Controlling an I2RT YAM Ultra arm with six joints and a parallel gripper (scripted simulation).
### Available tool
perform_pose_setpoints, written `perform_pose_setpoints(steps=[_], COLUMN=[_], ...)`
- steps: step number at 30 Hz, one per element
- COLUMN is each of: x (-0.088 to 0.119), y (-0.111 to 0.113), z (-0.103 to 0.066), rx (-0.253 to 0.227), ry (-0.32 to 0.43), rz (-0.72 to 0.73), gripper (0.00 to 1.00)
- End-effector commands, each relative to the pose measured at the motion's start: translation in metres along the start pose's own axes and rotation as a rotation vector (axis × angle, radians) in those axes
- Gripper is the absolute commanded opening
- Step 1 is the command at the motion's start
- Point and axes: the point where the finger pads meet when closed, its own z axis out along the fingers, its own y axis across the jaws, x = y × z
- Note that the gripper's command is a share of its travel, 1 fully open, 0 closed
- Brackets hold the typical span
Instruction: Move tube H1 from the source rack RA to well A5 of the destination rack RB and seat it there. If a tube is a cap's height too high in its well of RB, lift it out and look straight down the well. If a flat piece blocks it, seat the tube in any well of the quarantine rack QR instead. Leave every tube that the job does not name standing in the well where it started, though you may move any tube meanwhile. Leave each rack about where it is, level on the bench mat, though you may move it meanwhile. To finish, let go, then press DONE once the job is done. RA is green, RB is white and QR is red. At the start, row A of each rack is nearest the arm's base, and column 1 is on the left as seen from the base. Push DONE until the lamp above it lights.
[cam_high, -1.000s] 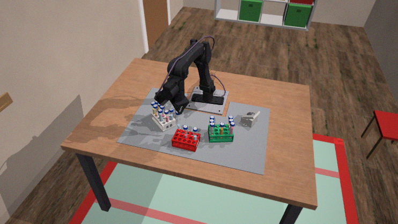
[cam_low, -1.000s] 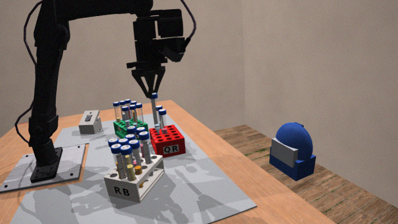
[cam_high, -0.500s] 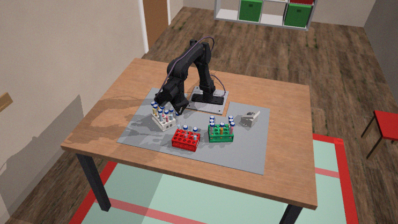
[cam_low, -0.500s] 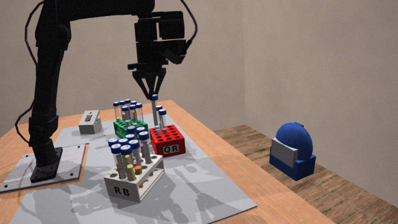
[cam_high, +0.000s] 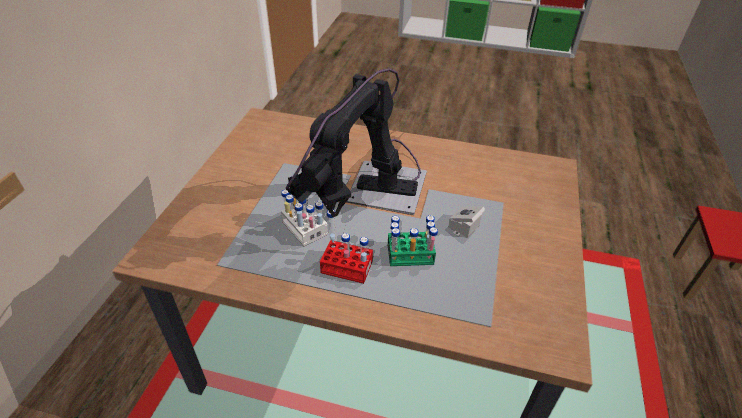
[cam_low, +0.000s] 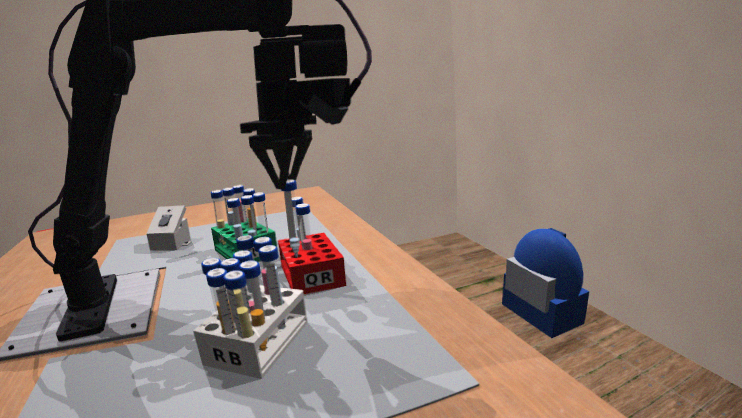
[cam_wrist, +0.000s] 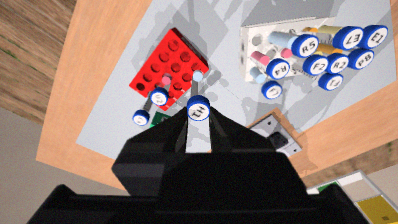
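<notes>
One tube, H1 (cam_high: 330, 213) (cam_low: 289, 210) (cam_wrist: 198, 111), is pinched upright in my end effector (cam_high: 336, 211) (cam_low: 282, 185) (cam_wrist: 198, 111), its cap lettering readable. It hangs between the white rack (cam_high: 317, 238) (cam_low: 227, 357) (cam_wrist: 243, 52) marked RB and the red rack (cam_high: 343, 272) (cam_low: 311, 278) (cam_wrist: 173, 34) marked QR, near the red rack's edge. Only a narrow gap separates those racks. RB's crowded caps include R5, R4 and E1.

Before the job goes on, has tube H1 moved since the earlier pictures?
Yes. Tube H1 is slightly lower in the exterior view, judged against red rack QR.
</notes>
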Motion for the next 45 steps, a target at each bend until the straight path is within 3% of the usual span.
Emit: perform_pose_setpoints(steps=[1, 33, 37, 43, 44, 45], x=[-0.01, -0.002, -0.003, 0.0, -0.007, -0.007], y=[0.005, 0.007, 0.009, 0.008, 0.013, 0.013], z=[-0.005, 0.009, 0.004, 0.01, -0.001, -0.001], rx=[-0.026, -0.014, -0.029, -0.02, -0.045, -0.045], ry=[-0.037, -0.02, -0.041, -0.028, -0.063, -0.063], rz=[0.003, -0.004, -0.002, -0.002, -0.004, -0.003], gripper=[0.0, 0.0, 0.0, 0.0, 0.0, 0.0])
